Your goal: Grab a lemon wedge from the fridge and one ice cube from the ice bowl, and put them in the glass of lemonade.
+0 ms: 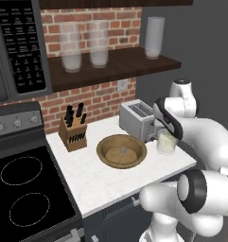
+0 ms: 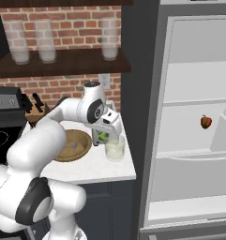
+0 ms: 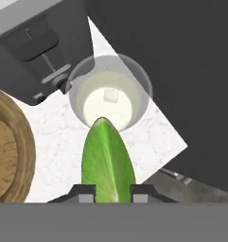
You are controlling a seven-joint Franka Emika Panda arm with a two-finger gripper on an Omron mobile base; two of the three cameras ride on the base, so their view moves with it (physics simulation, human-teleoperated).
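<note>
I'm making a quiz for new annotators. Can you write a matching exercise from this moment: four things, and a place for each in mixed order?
Things:
1. lemon wedge
2. ice cube
3. knife block
4. red fruit

Places:
A. on a fridge shelf
B. beside the stove
C. in the glass of lemonade
D. in the shut gripper

Pairs: 1-D, 2-C, 3-B, 4-A

ice bowl cut by frame edge

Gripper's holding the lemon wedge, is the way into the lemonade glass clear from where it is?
Probably yes. The gripper hangs beside the glass of lemonade, shut on the lemon wedge. The glass mouth is open with nothing between. The toaster and ice bowl stand off to the side.
</note>
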